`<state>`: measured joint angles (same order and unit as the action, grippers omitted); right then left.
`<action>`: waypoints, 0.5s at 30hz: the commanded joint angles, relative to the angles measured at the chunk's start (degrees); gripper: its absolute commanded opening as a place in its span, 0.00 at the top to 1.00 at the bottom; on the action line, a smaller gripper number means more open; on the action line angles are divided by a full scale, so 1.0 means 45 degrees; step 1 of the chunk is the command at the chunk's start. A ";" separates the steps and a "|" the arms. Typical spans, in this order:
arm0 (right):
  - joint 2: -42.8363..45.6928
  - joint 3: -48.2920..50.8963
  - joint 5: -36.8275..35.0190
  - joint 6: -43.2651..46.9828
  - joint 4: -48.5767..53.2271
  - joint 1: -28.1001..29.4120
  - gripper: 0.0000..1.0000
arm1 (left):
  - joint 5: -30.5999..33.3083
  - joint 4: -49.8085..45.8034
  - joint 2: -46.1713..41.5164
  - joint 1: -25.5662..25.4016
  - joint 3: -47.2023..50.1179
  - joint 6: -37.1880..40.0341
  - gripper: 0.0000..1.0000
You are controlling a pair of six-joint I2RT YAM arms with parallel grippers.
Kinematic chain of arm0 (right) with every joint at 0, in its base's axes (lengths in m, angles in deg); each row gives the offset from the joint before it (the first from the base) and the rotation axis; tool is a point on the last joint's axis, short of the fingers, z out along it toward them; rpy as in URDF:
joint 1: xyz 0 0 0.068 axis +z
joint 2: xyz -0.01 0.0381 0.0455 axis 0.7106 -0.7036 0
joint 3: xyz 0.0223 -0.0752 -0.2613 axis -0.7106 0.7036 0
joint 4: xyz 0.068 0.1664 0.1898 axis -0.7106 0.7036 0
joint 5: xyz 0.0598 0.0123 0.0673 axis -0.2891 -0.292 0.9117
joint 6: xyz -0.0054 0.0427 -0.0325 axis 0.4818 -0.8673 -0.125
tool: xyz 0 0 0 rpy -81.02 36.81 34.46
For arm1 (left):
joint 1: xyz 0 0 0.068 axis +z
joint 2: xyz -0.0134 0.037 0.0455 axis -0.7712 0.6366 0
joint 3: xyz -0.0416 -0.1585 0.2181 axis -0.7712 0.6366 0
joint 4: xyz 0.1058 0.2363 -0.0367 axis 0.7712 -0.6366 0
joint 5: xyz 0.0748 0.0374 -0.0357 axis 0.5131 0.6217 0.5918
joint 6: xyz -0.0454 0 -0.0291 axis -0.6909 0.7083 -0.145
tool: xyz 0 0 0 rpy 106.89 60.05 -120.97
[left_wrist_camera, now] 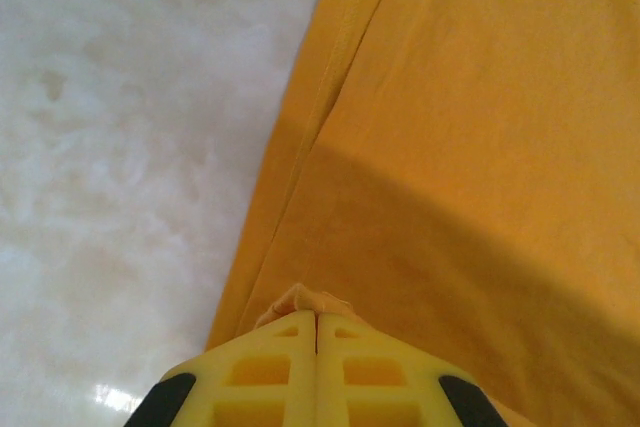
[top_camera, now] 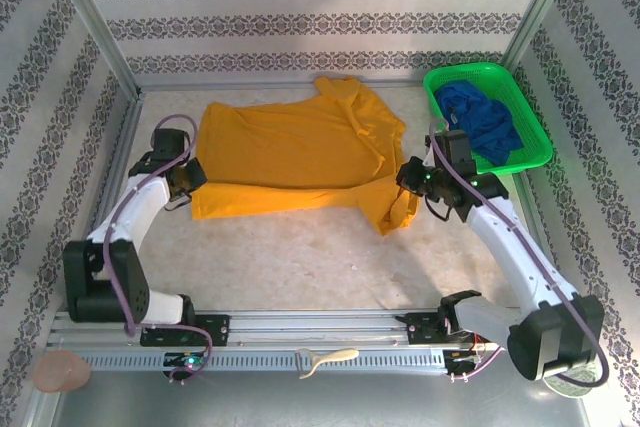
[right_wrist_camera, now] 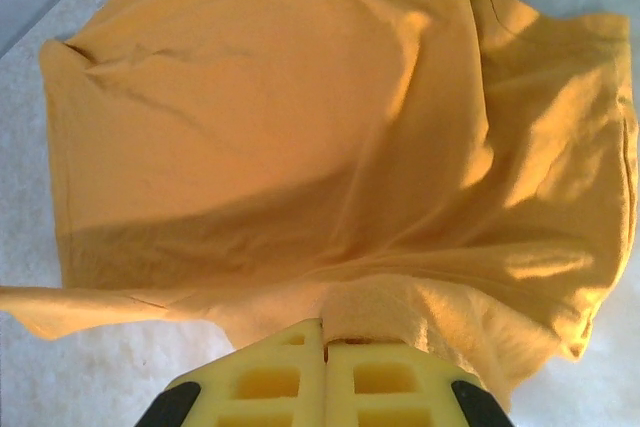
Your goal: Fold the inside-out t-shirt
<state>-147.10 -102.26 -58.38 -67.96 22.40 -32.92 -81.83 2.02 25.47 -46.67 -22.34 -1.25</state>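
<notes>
Reaching in from the left edge, my left arm bends at the elbow and holds the left claw (top_camera: 188,179) raised at the near-left corner of the mustard-yellow t-shirt (top_camera: 290,152), fingers pressed together on a small pucker of hem. The t-shirt lies plain face up across the far half of the pale surface (top_camera: 300,267), flat at left, rumpled toward the right. There my right arm angles inward, the right claw (top_camera: 408,179) pinching a bunched fold. Beyond, a green basket (top_camera: 540,152) holds a blue garment (top_camera: 480,117).
</notes>
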 commanded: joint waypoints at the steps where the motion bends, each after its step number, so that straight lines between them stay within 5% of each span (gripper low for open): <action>1: -0.0633 -0.0756 0.0303 0.0552 -0.0585 -0.0271 1.00 | -0.0454 0.0590 0.0845 0.0206 -0.0893 0.0805 1.00; 15: -0.5305 -0.3192 0.0276 0.0715 -0.1752 -0.1060 1.00 | -0.0661 0.0473 0.5403 0.0204 -0.4369 0.1165 1.00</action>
<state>-166.53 -112.99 -57.13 -65.55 17.66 -36.88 -85.77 3.85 46.74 -46.26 -39.37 2.29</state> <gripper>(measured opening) 0.057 0.041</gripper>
